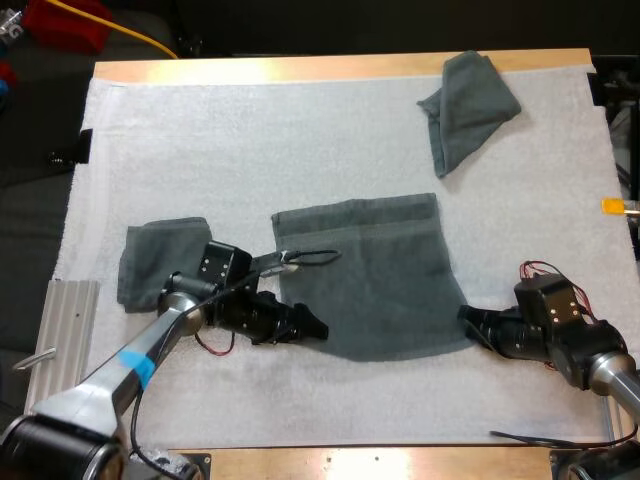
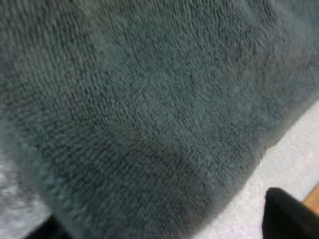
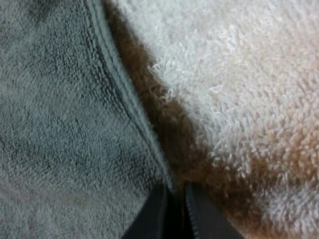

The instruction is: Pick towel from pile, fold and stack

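Note:
A dark grey-green towel (image 1: pixel 370 275) lies spread flat in the middle of the white mat. My left gripper (image 1: pixel 314 328) lies at its near left corner; in the left wrist view the fingers (image 2: pixel 286 214) stand wide apart, open, with the towel (image 2: pixel 149 99) just ahead of them. My right gripper (image 1: pixel 468 320) is at the near right corner. Its two fingers (image 3: pixel 154 214) are pressed close together on the towel's hem (image 3: pixel 124 94), shut on it. A folded towel (image 1: pixel 160 258) rests to the left. A crumpled towel (image 1: pixel 465 105) lies at the far right.
The white mat (image 1: pixel 250 140) covers most of the wooden table (image 1: pixel 300 68). A ribbed metal plate (image 1: pixel 68 330) lies at the mat's near left edge. My left arm's thin dark cable hangs over the spread towel's left part.

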Tool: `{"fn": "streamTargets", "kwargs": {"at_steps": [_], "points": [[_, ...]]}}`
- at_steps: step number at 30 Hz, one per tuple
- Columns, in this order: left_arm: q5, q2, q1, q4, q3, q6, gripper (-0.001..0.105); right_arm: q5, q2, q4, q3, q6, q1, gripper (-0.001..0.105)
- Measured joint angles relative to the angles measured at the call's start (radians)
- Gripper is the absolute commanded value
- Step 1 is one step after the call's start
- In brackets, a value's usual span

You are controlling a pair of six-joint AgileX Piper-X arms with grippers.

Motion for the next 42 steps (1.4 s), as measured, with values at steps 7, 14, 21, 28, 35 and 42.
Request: {"fn": "streamTargets", "kwargs": {"at_steps": [7,14,21,28,35,42], "points": [[0.078,0.006,0.000,0.008,0.000,-0.045,0.031,-0.005,0.000,0.001,0.000,0.000,0.000,0.002],[0.184,0.006,0.000,0.008,0.000,-0.129,0.040,-0.014,0.000,0.001,0.000,0.000,0.000,0.002],[0.217,0.006,0.000,0.053,0.000,-0.115,0.062,-0.014,0.000,0.001,0.000,0.000,0.000,0.002],[0.215,0.006,0.000,0.108,0.000,-0.066,0.056,-0.014,0.000,0.001,0.000,0.000,0.000,0.002],[0.215,0.006,0.000,0.135,0.000,-0.053,0.038,-0.014,0.000,0.001,0.000,0.000,0.000,0.002],[0.145,0.006,0.000,0.159,0.000,-0.030,0.016,-0.014,0.000,0.001,0.000,0.000,0.000,0.002]]}}
